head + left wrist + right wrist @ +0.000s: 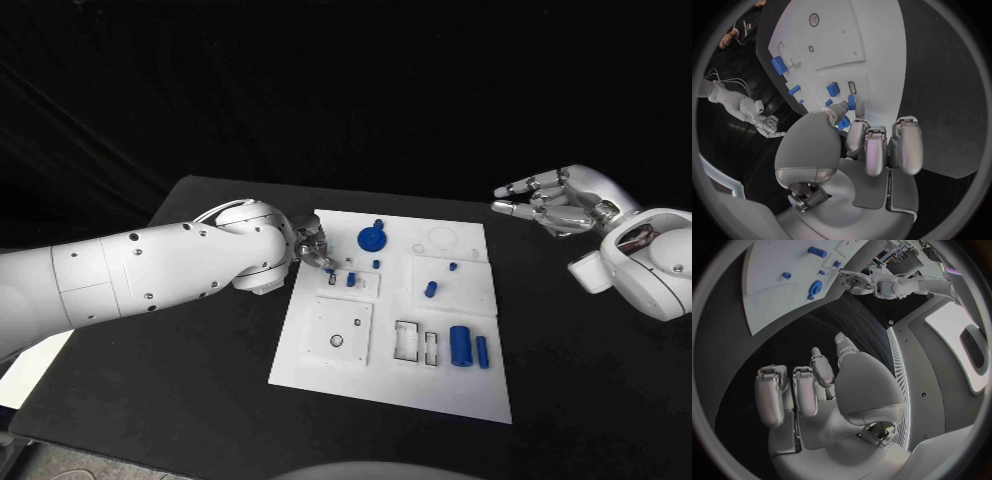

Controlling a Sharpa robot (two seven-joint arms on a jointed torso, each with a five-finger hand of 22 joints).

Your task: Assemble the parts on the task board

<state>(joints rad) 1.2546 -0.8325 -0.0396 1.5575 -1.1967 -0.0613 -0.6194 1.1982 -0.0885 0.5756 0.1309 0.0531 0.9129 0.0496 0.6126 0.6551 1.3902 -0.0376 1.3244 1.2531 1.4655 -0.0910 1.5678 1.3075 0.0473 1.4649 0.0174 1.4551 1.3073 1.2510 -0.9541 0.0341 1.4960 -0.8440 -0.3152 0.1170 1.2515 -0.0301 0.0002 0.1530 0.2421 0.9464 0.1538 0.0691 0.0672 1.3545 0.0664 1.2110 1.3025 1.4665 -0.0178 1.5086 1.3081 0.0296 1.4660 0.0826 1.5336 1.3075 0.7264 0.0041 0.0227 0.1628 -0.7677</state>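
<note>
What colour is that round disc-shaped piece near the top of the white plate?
Blue. The round piece shows best in the head view, on the white plate.

— What colour is the desk (173,400)?
— Black, plain, with no pattern. The task board (389,385) on it is white.
— And the parts?
— Blue, all of them: the round disc (372,239), the cylinder (460,345), the thin peg beside it (482,349), the small piece (430,289) near the middle.
— The arms?
— White shells dotted with small dark points. The left hand (313,253) is silver with darker grey at the joints; the right hand (555,203) is silver too, pale on the fingertips.
</note>
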